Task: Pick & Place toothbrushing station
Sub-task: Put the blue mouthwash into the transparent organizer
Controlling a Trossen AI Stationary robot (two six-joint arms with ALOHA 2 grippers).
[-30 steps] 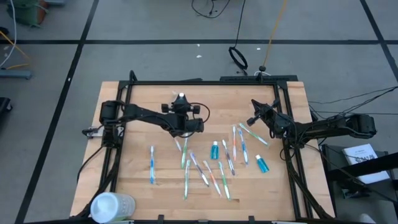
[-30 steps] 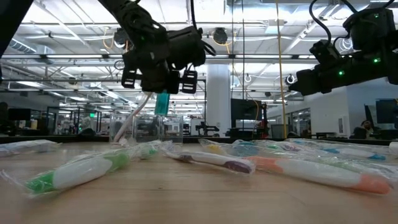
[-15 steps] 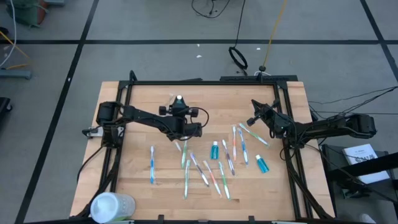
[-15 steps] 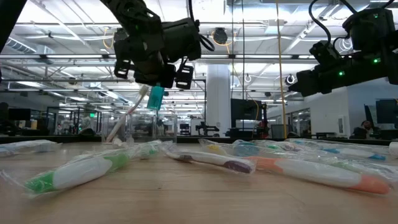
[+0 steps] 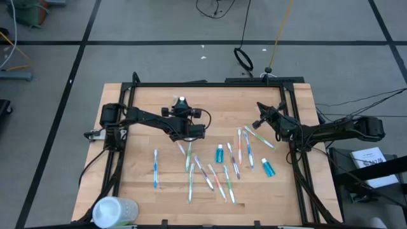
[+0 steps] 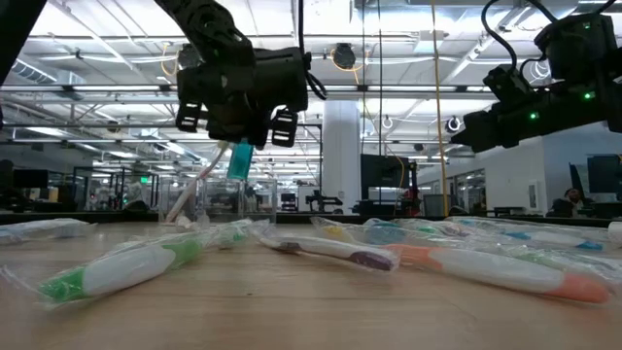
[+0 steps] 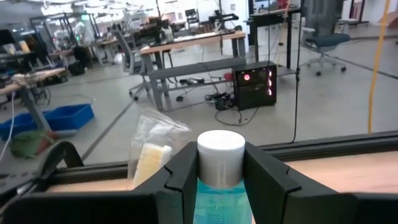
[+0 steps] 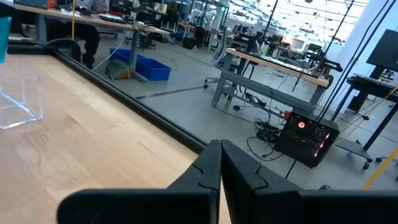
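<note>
We held a toothpaste tube [image 7: 220, 186] tight in our left gripper [image 7: 221, 180], above the table's [image 5: 140, 184] middle. Our right gripper [image 8: 220, 163] waited shut near the right edge. Next, we judged, the tube must go into the clear cup [image 8: 20, 99].

We see the far half of the table [image 5: 146, 95] bare but for the clear cup with a toothbrush in it, so a gripper could pass freely only to the right of it. The middle and near part is strewn with toothbrushes [image 5: 191, 172], lying close together, with two toothpaste tubes [image 5: 267, 167] among them; only narrow strips of wood show between them. One blue toothbrush [image 5: 155, 168] lies apart toward the left, with open wood around it. The left gripper [image 5: 184, 130], clamped on a teal tube [image 7: 221, 186], hangs over the centre and blocks passage there. The right gripper [image 5: 259, 121] sits closed above the right side. A white container [image 5: 113, 210] stands at the near left corner.
</note>
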